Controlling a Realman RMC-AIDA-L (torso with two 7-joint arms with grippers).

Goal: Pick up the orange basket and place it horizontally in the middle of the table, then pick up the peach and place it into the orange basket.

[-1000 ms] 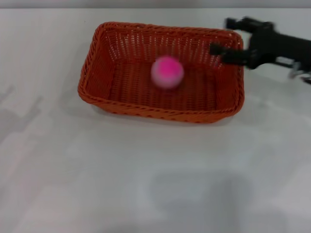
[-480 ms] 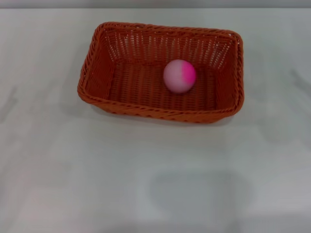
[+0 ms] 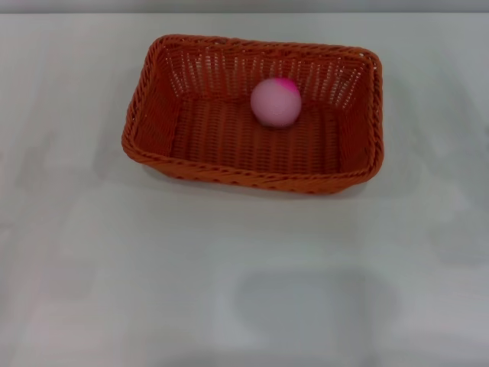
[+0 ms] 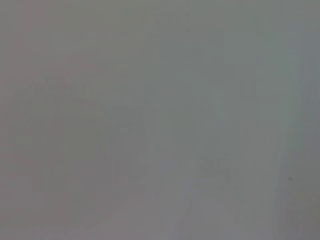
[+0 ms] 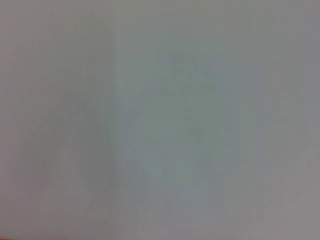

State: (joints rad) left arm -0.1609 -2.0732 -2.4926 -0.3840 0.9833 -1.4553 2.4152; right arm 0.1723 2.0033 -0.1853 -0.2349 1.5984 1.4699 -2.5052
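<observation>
The orange basket (image 3: 252,115) lies lengthwise across the far half of the white table (image 3: 229,275) in the head view. Inside it rests the peach (image 3: 276,101), pale pink with a thin magenta patch at its top, close to the far wall and right of the basket's centre. Neither gripper shows in the head view. Both wrist views hold only plain pale surface, with no fingers in them.
Bare white tabletop surrounds the basket on all sides. The table's far edge (image 3: 244,13) runs along the top of the head view.
The right gripper, beside the basket's far right corner a second ago, has left the head view. The peach has rolled to the right and then toward the far wall, turning its magenta patch upward.
</observation>
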